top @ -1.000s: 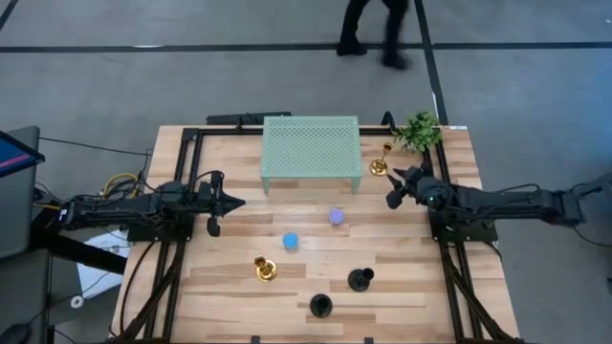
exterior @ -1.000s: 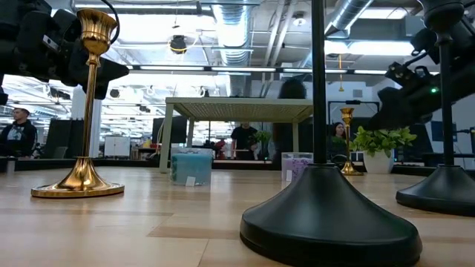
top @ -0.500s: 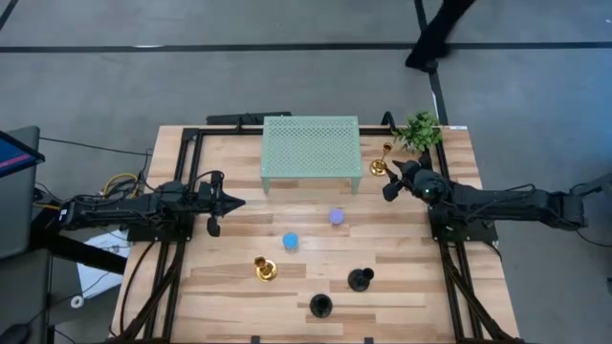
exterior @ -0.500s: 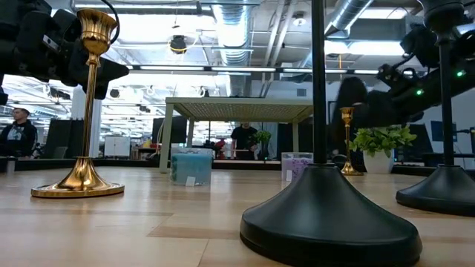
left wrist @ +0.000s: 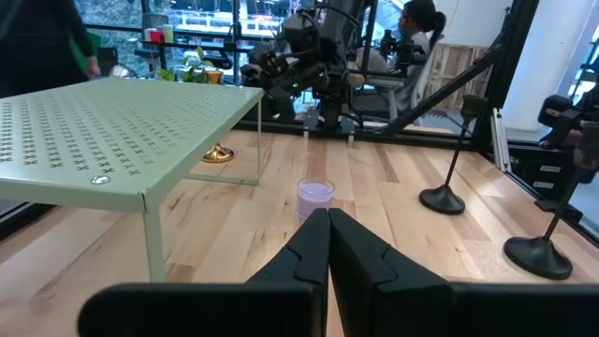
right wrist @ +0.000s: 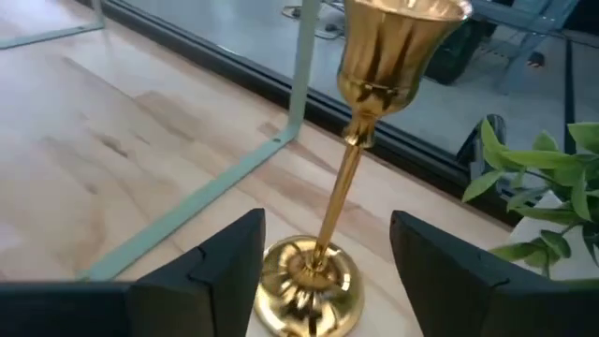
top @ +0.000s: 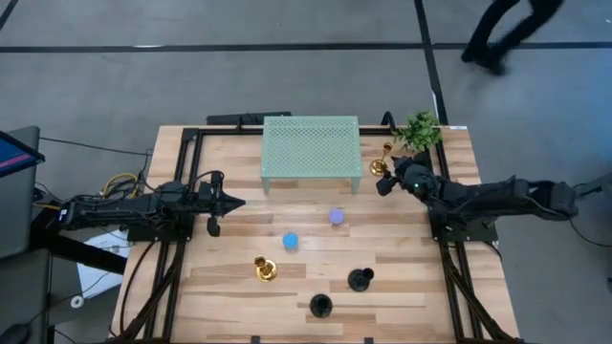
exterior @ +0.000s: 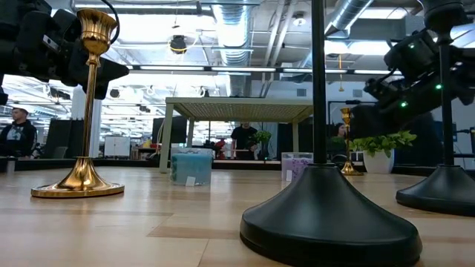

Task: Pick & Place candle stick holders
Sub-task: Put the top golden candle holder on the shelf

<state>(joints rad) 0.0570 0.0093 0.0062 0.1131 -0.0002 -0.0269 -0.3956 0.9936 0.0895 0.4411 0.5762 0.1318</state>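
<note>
Standing upright near the far right corner of the surface (top: 229, 244), the gold candle holder (right wrist: 348, 178) sits between the wide-spread fingers (right wrist: 213, 271) of the right hand (top: 387, 180), untouched, just beside the green stand (top: 312, 148) and the plant (top: 418, 129). At the left side, the left hand (top: 229, 202) hangs with its fingers pressed together.

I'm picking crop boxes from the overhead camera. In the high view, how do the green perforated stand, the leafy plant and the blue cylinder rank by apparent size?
Largest to smallest:
1. green perforated stand
2. leafy plant
3. blue cylinder

The gaps are clear; none look alike.
</note>
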